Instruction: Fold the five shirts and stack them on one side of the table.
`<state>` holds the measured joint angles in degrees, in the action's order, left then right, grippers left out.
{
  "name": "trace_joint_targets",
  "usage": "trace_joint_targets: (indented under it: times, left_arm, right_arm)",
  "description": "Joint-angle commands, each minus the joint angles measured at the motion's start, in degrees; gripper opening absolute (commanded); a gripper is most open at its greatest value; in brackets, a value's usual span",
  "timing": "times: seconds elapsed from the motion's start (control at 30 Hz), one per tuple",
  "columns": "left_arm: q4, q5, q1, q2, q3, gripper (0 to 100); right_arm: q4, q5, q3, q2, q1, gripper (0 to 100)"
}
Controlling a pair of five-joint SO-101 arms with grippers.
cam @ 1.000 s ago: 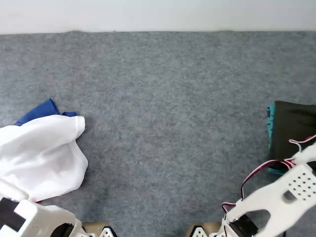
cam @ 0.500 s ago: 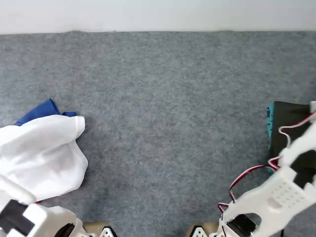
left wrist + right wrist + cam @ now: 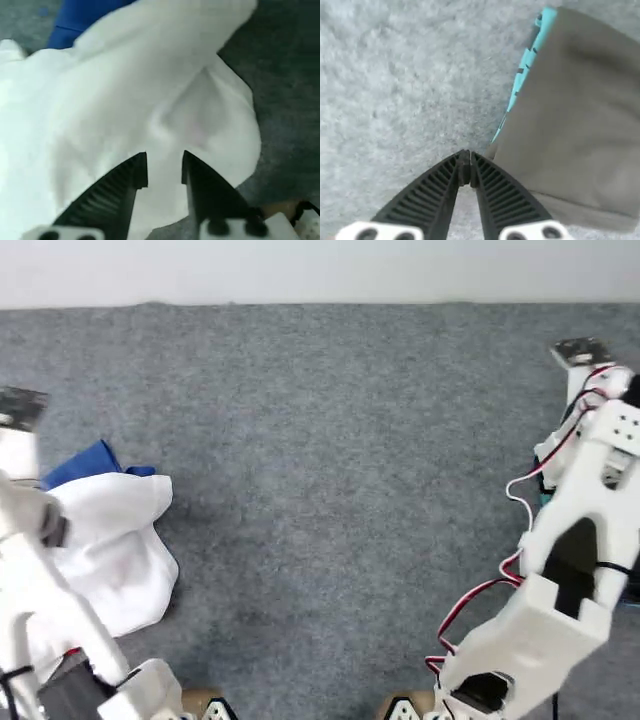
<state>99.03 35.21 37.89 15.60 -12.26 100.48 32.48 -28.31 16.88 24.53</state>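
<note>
Left tool (image 3: pixel 165 162) slightly spread, above crumpled white shirt (image 3: pixel 150 90); blue shirt (image 3: pixel 80 20) beyond its tips. Right tool (image 3: pixel 465 162) pressed together, empty, tips at edge of folded dark shirt (image 3: pixel 575 120) lying on teal shirt (image 3: pixel 527 55).

white shirt (image 3: pixel 115 550) | blue shirt (image 3: pixel 85 462) | dark grey-brown shirt (image 3: pixel 575 110) | teal shirt (image 3: pixel 524 67), black marks | grey table (image 3: pixel 330 440)
</note>
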Motion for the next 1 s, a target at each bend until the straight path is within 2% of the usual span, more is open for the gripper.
trace_joint_targets:
  times: [0.0,0.23,0.4,0.7,0.97]
  left_arm:
    - [1.4,0.4,-4.8,2.0,-4.8,17]
    - [-0.5,0.4,-13.5,1.7,-10.8,18]
    - [-9.1,0.4,-16.2,1.7,-17.3,18]
    - [-20.2,0.5,-16.5,1.6,-29.0,23]
    - [-30.6,0.6,-16.4,1.4,-36.2,22]
  right_arm:
    - [2.5,-1.9,3.4,-7.2,-1.8,1.1]
    - [2.4,-1.8,23.8,-20.3,-5.1,1.2]
    - [2.3,-1.9,33.8,-27.4,-5.1,1.3]
    - [2.4,-1.9,38.2,-32.0,-2.2,1.3]
    - [2.5,-1.9,38.2,-32.6,1.5,1.3]
